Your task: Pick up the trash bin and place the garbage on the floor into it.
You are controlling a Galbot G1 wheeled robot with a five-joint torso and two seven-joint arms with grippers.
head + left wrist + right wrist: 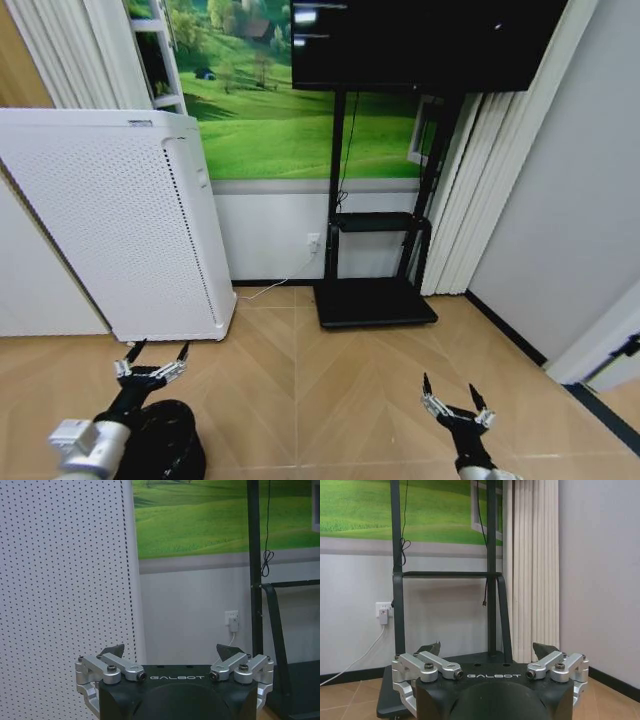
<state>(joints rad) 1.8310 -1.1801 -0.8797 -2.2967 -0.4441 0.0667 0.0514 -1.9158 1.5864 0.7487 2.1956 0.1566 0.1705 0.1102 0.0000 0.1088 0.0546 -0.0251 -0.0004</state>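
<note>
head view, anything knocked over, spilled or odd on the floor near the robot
Nothing stands out. The white perforated appliance and black TV stand stand upright; the trash bin sits under the open left gripper. The right gripper is open.

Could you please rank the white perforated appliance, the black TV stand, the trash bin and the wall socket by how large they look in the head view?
1. White perforated appliance
2. Black TV stand
3. Trash bin, partly cut off and nearer the camera, so unsure
4. Wall socket
</note>
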